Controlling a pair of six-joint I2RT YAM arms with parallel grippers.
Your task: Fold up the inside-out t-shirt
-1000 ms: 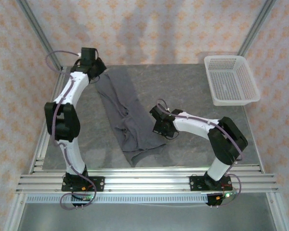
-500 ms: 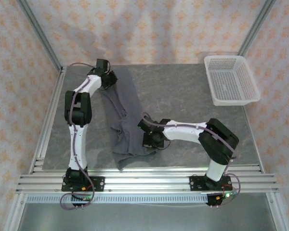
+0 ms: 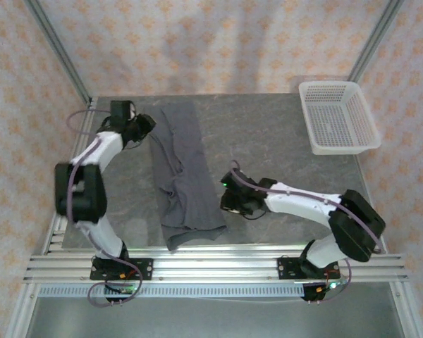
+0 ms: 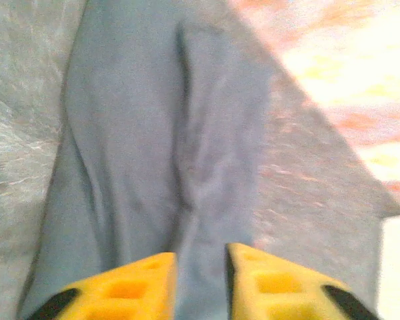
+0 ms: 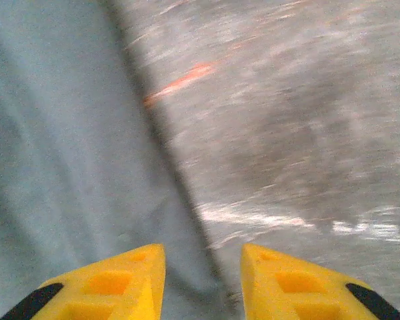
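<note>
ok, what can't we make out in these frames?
- Top external: t-shirt seams too small, so inside-out can't be confirmed.
- Top external: right gripper fingertips hidden under its own wrist.
- Left wrist: cloth folds blurred; near end cut off by bottom edge.
- Right wrist: table smeared by motion blur.

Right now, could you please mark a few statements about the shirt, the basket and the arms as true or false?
1. The t-shirt lies inside the white basket. False: it lies on the table, and the basket stands apart at the far right corner.
2. The t-shirt forms a long strip running from far to near. True.
3. The right jaws are clamped on cloth. False: they stand apart over the t-shirt's right edge.
4. The left jaws are near the strip's far end. True.
</note>
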